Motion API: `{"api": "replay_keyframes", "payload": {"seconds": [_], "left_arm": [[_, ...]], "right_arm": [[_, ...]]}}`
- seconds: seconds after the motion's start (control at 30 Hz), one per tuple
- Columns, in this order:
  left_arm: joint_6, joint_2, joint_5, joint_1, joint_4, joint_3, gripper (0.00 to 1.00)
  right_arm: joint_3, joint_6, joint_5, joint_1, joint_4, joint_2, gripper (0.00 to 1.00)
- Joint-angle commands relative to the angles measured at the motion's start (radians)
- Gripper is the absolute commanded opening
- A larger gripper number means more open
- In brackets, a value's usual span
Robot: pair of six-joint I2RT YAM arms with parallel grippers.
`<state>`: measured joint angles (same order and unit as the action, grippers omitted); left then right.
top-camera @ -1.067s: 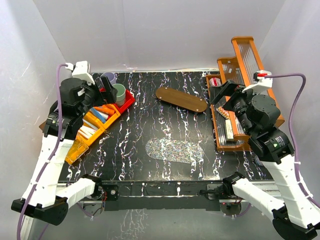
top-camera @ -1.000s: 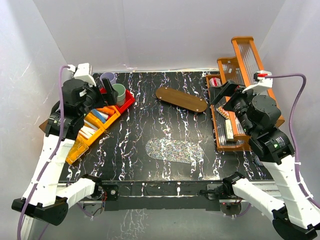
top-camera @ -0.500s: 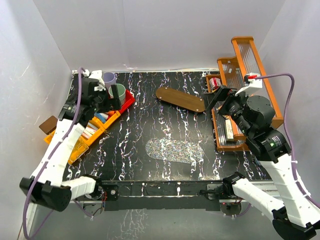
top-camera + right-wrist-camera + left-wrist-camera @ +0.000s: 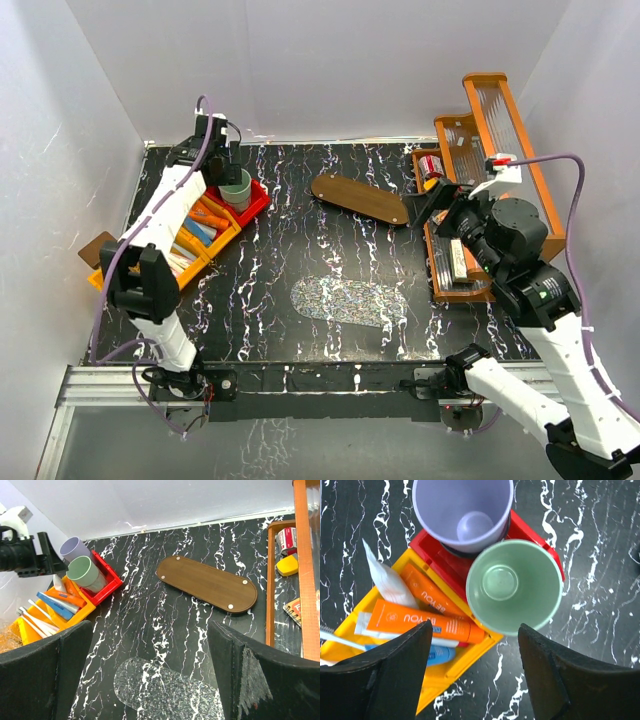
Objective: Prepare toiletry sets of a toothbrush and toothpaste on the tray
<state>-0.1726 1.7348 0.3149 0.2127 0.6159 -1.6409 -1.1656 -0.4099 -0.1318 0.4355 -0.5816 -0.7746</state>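
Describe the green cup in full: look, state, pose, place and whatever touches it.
The green cup is a pale sage tumbler that looks like matte plastic. It tapers from a wide round rim to a small flat base, and it is empty. It stands upright, mouth up, in the red bin at the table's far left. Its rim appears to meet the lilac cup beside it. The left gripper hovers above with its fingers apart, not touching the cup.
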Motion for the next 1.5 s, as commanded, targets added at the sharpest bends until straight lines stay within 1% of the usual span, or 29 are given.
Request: {"api": "replay_keyframes", "payload": {"seconds": [0.0,0.17,0.27,0.43,0.8,0.9,1.0,1.13,1.2,1.3,1.47], "left_arm": [[0.03,0.047,0.029,-0.027,-0.038,-0.074,0.65],[0.018,0.138,0.001,-0.041,-0.021,-0.131,0.56],[0.016,0.167,-0.011,-0.042,-0.026,-0.148,0.5],[0.006,0.202,-0.014,-0.043,-0.011,-0.171,0.43],[0.001,0.221,-0.009,-0.041,-0.013,-0.162,0.29],[0.002,0.226,0.002,-0.042,-0.009,-0.159,0.28],[0.002,0.222,0.003,-0.041,-0.016,-0.153,0.21],[0.007,0.226,0.007,-0.042,-0.013,-0.154,0.2],[0.008,0.225,0.007,-0.042,-0.013,-0.152,0.17],[0.013,0.224,0.011,-0.042,-0.008,-0.163,0.1],[0.023,0.196,0.018,-0.042,-0.002,-0.183,0.0]], "right_arm": [[0.01,0.006,-0.02,-0.007,0.027,0.031,0.98],[0.017,0.013,-0.031,-0.007,0.027,0.03,0.98],[0.022,0.013,-0.031,-0.006,0.03,0.026,0.98],[0.035,0.014,-0.025,-0.007,0.032,0.023,0.98],[0.046,0.017,-0.038,-0.006,0.028,0.036,0.98],[0.043,0.016,-0.036,-0.006,0.03,0.038,0.98],[0.043,0.016,-0.039,-0.006,0.032,0.04,0.98],[0.042,0.014,-0.039,-0.007,0.032,0.038,0.98],[0.041,0.012,-0.037,-0.006,0.031,0.038,0.98],[0.04,0.013,-0.041,-0.006,0.033,0.038,0.98],[0.032,0.01,-0.048,-0.006,0.034,0.039,0.98]]}}
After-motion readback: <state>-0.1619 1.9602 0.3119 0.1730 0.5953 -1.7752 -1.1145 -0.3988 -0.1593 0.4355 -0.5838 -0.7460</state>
